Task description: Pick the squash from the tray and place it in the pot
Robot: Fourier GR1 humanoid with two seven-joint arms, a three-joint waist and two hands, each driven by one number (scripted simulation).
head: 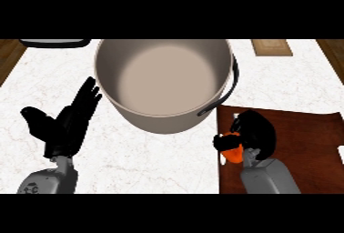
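Note:
A large grey pot [131,113] with a dark handle stands at the middle back of the white counter, its inside bare. Right of it lies a dark brown tray [302,145]. My right hand [254,129] hovers over the tray's left edge, its fingers curled round an orange squash [234,154], of which only a small part shows below the thumb. The squash sits just right of the pot's lower rim. At the left my left hand [67,123] rests open, fingers pointing up, beside the pot's left wall.
A dark-rimmed object [53,43] peeks in at the back left, and a light wooden board [271,47] lies at the back right. Wooden floor shows past the counter's left and right edges.

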